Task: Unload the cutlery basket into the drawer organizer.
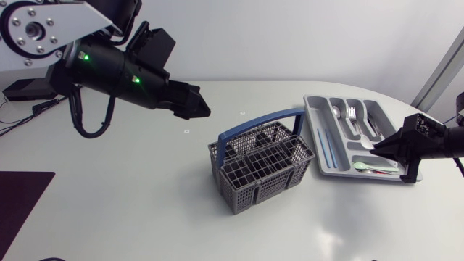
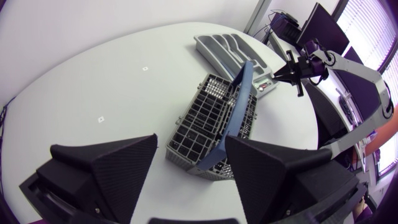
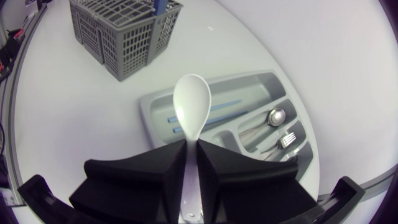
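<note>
White table [image 1: 145,210] with two tiny square marks [image 1: 186,131]. The grey cutlery basket [image 1: 262,167] stands mid-table, the drawer organizer [image 1: 312,109] just beside it. The right gripper [image 3: 191,146] pinches a white spoon [image 3: 191,109] over the organizer. The left gripper [image 2: 191,140] gapes wide, empty.

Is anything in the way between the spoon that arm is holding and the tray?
Nothing visible. The spoon, pinched in the right fingers, hangs right over the tray, with only air between.

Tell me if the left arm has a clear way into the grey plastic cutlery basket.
Probably yes: the left gripper hangs open short of the grey plastic cutlery basket, with nothing between them; only its blue arched handle crosses the top.
</note>
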`<state>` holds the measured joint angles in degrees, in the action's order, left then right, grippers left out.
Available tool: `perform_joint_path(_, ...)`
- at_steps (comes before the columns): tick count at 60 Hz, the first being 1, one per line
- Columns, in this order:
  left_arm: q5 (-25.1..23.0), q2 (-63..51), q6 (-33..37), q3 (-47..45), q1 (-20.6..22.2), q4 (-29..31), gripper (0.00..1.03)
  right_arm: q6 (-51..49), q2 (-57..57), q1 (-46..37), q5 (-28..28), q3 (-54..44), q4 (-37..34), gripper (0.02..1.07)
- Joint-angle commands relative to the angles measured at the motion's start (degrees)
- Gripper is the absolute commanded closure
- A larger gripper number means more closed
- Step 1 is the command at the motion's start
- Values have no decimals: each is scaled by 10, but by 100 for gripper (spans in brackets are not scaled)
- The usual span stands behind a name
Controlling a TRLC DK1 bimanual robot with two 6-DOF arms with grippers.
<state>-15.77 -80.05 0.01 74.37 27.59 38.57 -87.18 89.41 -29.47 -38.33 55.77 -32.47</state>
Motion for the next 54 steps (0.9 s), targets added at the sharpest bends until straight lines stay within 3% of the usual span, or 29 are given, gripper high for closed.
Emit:
perform_joint_path(1,3,17,5,-26,-12,-4,23,-74,56,-24,3,40,-18,91)
perform_joint_path(14,3,33,5,-54,-24,-7,21,-157,136,-41,40,65,-21,91)
perform_joint_path(26,5,38,2,-71,-24,-8,20,-190,164,-40,85,43,28,90)
perform_joint_path(34,10,38,-1,-80,-18,-11,20,-190,170,-35,101,43,50,72)
perform_joint_path(39,11,40,-1,-85,-18,-12,20,-189,170,-34,103,45,52,69)
perform_joint_path(47,11,42,2,-88,-18,-12,20,-177,161,-32,101,45,54,53)
perform_joint_path(54,12,45,10,-100,-8,-12,20,-146,118,-27,86,35,46,32)
